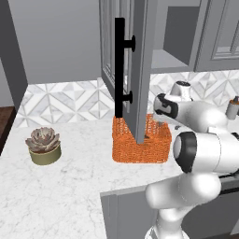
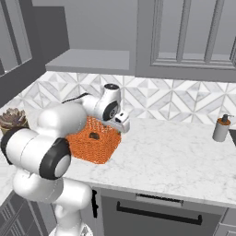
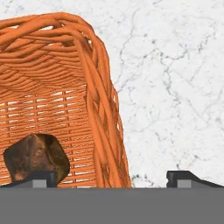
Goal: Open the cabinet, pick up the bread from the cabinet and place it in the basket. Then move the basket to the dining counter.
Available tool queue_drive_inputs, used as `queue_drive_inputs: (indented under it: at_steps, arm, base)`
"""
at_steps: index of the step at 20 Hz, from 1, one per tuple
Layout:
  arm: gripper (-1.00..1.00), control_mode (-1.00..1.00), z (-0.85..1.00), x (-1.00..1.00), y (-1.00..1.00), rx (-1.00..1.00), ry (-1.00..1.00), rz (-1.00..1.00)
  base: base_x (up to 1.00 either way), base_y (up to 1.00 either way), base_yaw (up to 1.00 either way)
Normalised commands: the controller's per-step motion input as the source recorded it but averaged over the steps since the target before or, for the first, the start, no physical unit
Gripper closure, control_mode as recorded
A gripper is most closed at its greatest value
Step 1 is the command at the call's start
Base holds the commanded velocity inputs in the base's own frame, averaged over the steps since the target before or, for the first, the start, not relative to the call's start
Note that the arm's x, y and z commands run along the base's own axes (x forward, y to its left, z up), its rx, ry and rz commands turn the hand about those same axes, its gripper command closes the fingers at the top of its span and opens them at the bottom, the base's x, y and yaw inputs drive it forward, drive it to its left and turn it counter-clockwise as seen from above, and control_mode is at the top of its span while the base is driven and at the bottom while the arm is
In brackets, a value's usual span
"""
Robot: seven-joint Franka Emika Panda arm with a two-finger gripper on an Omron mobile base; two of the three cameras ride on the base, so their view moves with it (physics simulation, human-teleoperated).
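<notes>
Cabinet (image 1: 140, 70) door stood swung open, its black bar handle (image 1: 120, 67) at upper centre of the left base view, the shelf behind it bare where visible. Basket (image 1: 122, 144) sat on the marble table (image 1: 70, 186) directly below the open door, centre of the frame. Bread (image 3: 37, 158) lay inside the basket, on its woven floor near one wall, lower left of the hand view; in the right base view it showed as a small dark lump at left centre. Gripper (image 3: 113, 178) hung low over the basket's rim, jaws spread wide and empty, one fingertip over the inside near the bread and the other over the bare marble outside, so the wicker wall ran between them. Nothing was clamped. Succulent pot (image 1: 45, 147) stood apart at the left of the left base view; a pump bottle (image 2: 221, 128) stood well off at the right of the right base view. Judged stage: cabinet opened, bread taken out and dropped in the basket, so the first part looked finished. Left to do: take hold of the basket, most likely by that rim wall straddled by the fingers, lift it and carry it over to the dining counter. The basket had not been gripped yet.
</notes>
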Motion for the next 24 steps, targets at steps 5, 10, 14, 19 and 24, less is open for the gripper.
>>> queue_drive_inputs:
  at_steps: [5,10,14,19,24]
  arm:
    - [-1.0,-1.0,-0.33,-0.07,0.33,0.0,0.1,0.0]
    - [-1.0,-1.0,-0.58,0.0,0.0,-0.06,0.04,0.0]
    - [-1.0,-1.0,-0.79,0.0,-0.01,-0.16,0.0,0.0]
    - [-1.0,-1.0,-0.35,-0.02,0.0,-0.06,0.0,0.0]
    - [1.0,-1.0,-0.25,0.0,0.01,0.04,0.01,0.0]
  base:
    - [0.0,0.0,0.0]
    - [0.0,0.0,0.0]
    - [0.0,0.0,0.0]
    - [0.0,0.0,0.0]
    - [0.0,0.0,0.0]
